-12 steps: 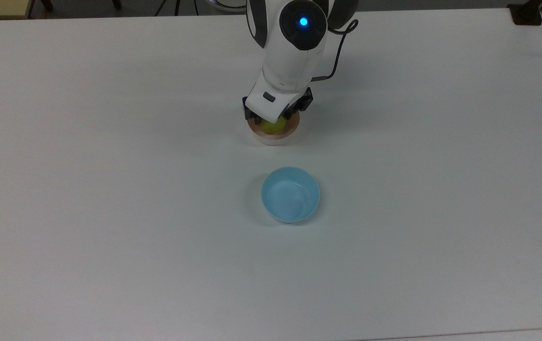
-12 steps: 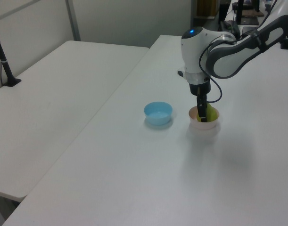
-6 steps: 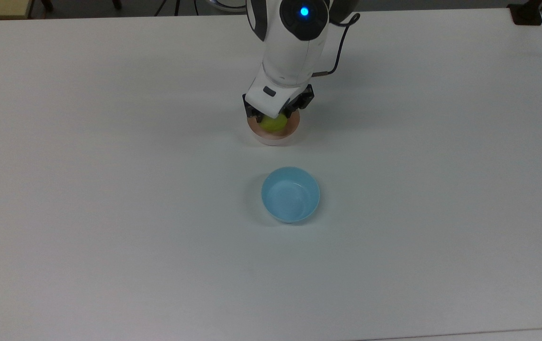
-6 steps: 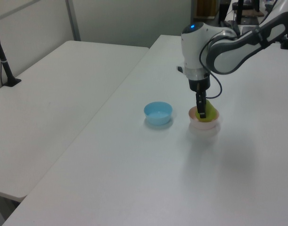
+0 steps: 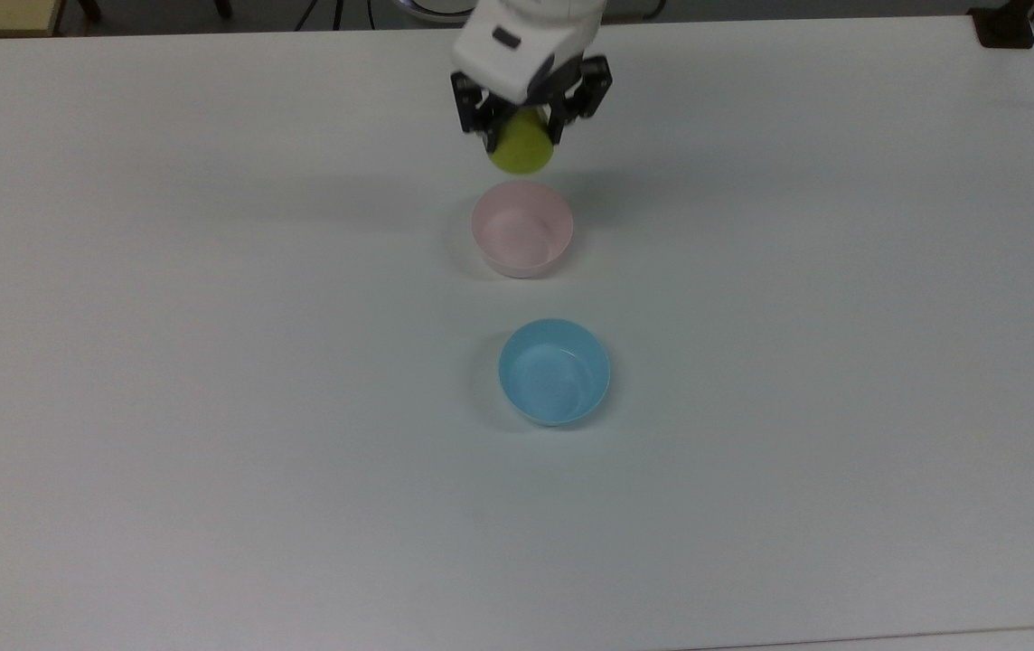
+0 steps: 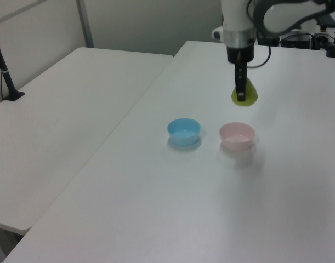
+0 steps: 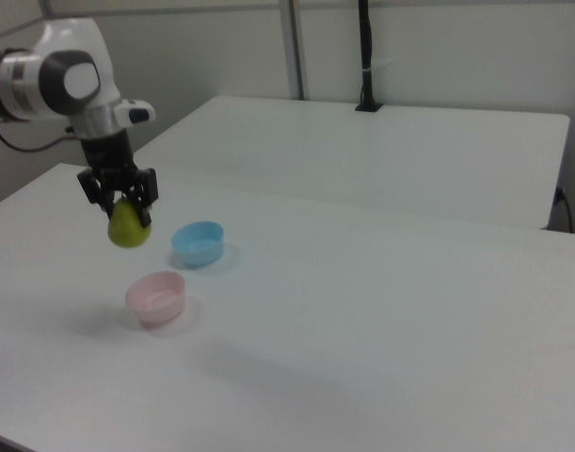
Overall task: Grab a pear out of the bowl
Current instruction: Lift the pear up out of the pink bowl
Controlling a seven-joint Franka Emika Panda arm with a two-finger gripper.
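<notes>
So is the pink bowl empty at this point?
Empty: the pink bowl shows a bare inside, and the pear hangs in the gripper above it.

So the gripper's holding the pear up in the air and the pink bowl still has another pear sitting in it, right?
Not quite. The gripper does hold the pear in the air, but the pink bowl has nothing in it: the top view shows its plain inside.

Items shown, by count: one pear (image 5: pixel 521 148) (image 6: pixel 244 95) (image 7: pixel 129 226); two bowls, namely one pink bowl (image 5: pixel 522 228) (image 6: pixel 237 135) (image 7: pixel 156 297) and one light blue bowl (image 5: pixel 555 371) (image 6: pixel 184 131) (image 7: pixel 198 243); one gripper (image 5: pixel 524 132) (image 7: pixel 119 202); two white tables (image 6: pixel 156 208) (image 6: pixel 57 120).
</notes>
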